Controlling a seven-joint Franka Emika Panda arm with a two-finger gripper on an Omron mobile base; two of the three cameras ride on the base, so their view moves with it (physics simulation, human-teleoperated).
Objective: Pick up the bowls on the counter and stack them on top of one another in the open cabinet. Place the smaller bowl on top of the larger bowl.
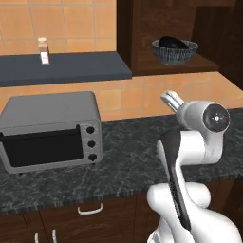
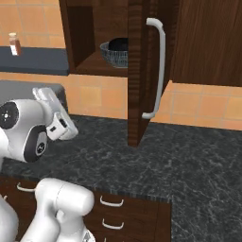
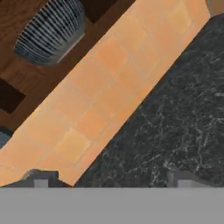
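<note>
Small black bowl [image 1: 172,42] sits inside the grey bowl [image 1: 174,53] on the cabinet [image 1: 142,42] shelf (nicely stacked). Tool [image 3: 111,181] fingers spread apart, empty, above the surface [image 1: 123,161].

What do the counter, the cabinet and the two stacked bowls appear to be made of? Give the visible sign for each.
Counter: polished stone, probably marble or granite, going by its dark surface with pale veins.
Cabinet: dark brown wood, with visible grain.
Larger bowl: likely ceramic or stoneware; grey outside with a ribbed texture.
Smaller bowl, resting inside it: glossy black, perhaps glazed ceramic; the shine leaves it open.
</note>
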